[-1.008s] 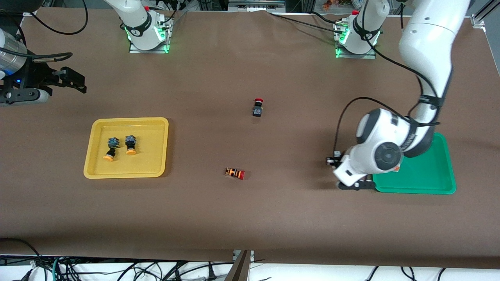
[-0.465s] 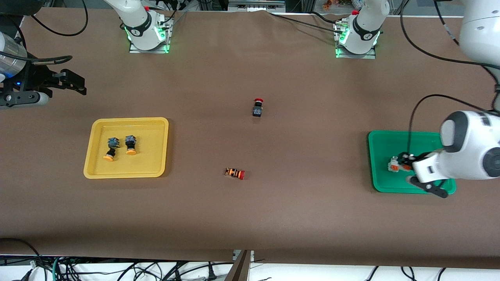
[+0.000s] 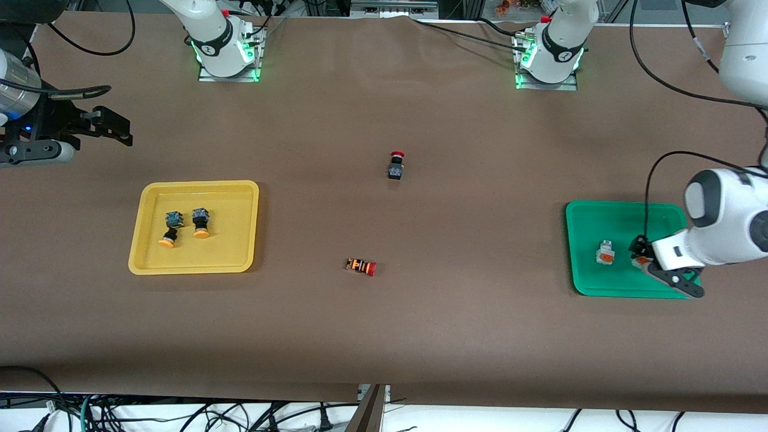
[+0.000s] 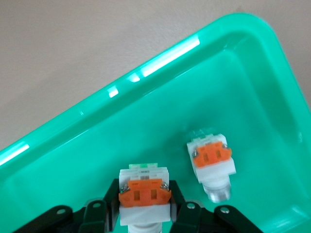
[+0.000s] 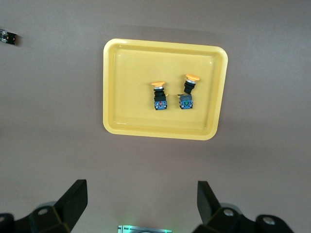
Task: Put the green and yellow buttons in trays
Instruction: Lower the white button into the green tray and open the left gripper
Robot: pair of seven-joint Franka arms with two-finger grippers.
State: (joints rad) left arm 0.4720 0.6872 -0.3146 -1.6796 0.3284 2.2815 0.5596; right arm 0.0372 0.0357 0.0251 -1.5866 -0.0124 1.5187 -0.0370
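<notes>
We start with what lies closest to the front camera. The left pincer (image 3: pixel 641 259) is down in the green tray (image 3: pixel 585 282), at the left arm's end of the table (image 3: pixel 384 336). Its jaws are clamped on a white button with an orange mark (image 4: pixel 144 196). In the left wrist view we see this button sitting between the two black fingers (image 4: pixel 104 216), right over the tray floor. We think it is just about to be let go. A second white button (image 3: pixel 605 252) lies loose in the same tray, just beside the held one but not touching it.

Near the middle of the table lies an orange-striped piece with a red cap (image 3: pixel 361 266). It is not one of ours, so it can stay.

At the right arm's end sits the yellow tray (image 3: pixel 195 267). In it lie two black buttons with yellow caps (image 3: pixel 168 228) (image 3: pixel 200 222), side by side.

Farther from the camera stands a black switch with a red cap (image 3: pixel 395 166). It also stays out.

The right pincer (image 5: pixel 141 204) waits up high, with its jaws wide apart and nothing in them.

So we judge the job almost done. Three buttons rest in trays, and the fourth only needs to be dropped.
</notes>
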